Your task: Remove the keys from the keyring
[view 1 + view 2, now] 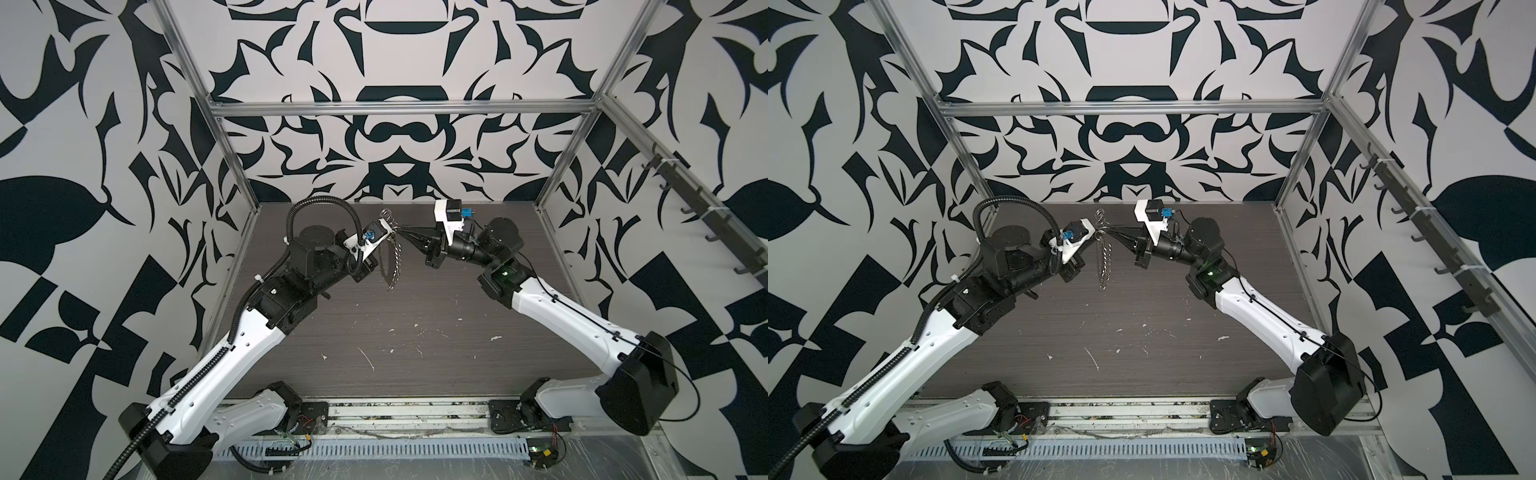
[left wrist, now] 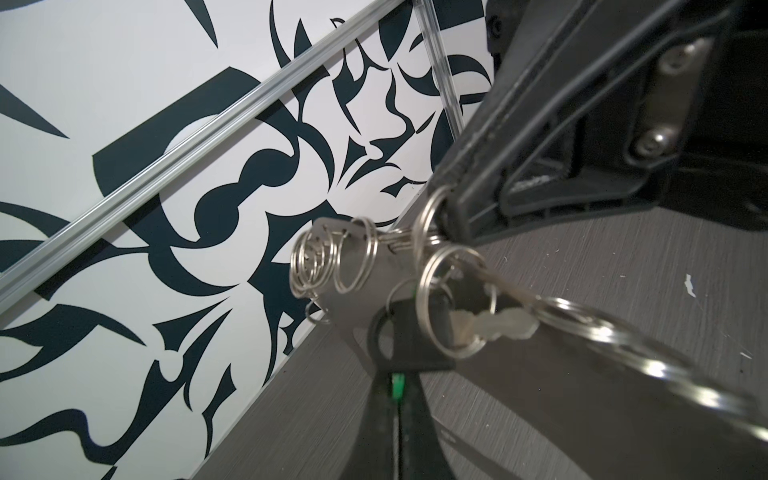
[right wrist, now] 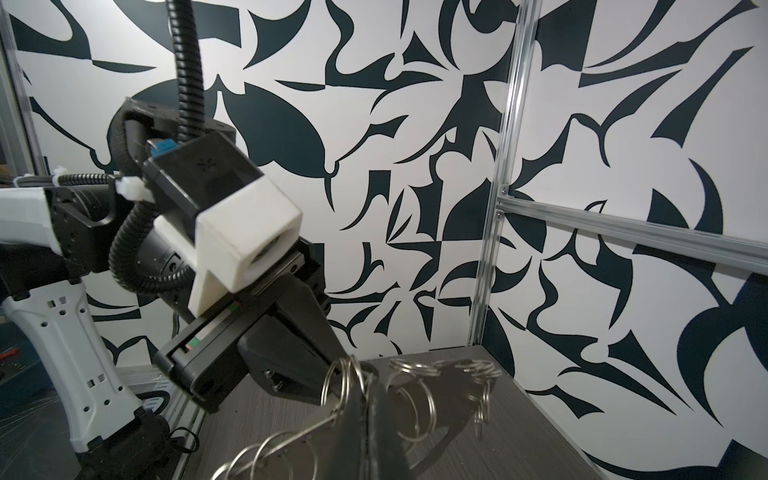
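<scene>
The keyring (image 1: 392,262) hangs in the air over the back of the table, between both grippers, as a pale loop strung with silver split rings (image 2: 316,266). My right gripper (image 3: 365,392) is shut on the loop's upper part; its fingertips (image 2: 451,222) also show in the left wrist view. My left gripper (image 2: 396,376) is shut on the key's green blade (image 2: 398,385), of which only a sliver shows between the fingers. The key's dark head (image 2: 409,345) sits just past the fingertips and is threaded on a split ring. In both top views the left fingers are mostly hidden under the wrist camera.
The dark wood-grain table (image 1: 415,332) has white scuffs. Aluminium frame posts (image 1: 232,158) and patterned walls close the back and sides. A rail of hooks (image 1: 698,208) runs along the right wall. The arms' bases sit at the front edge.
</scene>
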{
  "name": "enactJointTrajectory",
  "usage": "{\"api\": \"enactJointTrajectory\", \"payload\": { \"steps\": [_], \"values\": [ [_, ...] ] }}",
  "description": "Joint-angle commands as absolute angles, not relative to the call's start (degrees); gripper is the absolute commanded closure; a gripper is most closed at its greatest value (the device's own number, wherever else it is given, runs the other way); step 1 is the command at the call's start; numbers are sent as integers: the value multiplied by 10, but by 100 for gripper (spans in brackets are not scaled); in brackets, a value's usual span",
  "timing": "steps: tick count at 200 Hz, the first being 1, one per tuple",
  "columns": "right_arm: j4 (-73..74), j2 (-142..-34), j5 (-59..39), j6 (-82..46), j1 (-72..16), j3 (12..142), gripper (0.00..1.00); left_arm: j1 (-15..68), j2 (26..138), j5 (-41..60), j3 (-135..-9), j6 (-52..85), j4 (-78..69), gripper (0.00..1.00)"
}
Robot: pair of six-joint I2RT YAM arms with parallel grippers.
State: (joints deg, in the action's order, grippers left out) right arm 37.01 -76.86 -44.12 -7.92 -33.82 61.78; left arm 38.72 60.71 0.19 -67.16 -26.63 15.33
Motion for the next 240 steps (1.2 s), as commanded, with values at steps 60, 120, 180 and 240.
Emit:
{"api": "enactJointTrajectory", "payload": {
  "steps": [60, 120, 180, 240],
  "values": [
    [557, -785, -432, -202, -330, 651, 100, 386, 599, 118, -646, -269, 214, 100],
    [679, -818, -396, -276, -329, 627, 100, 388, 607, 152, -659, -260, 231, 100],
    [669, -832, -331, -261, -332, 657, 100, 440, 631, 124, -638, -248, 237, 100],
    [705, -839, -240, -286, -356, 642, 100, 474, 630, 123, -612, -209, 163, 100]
  ]
}}
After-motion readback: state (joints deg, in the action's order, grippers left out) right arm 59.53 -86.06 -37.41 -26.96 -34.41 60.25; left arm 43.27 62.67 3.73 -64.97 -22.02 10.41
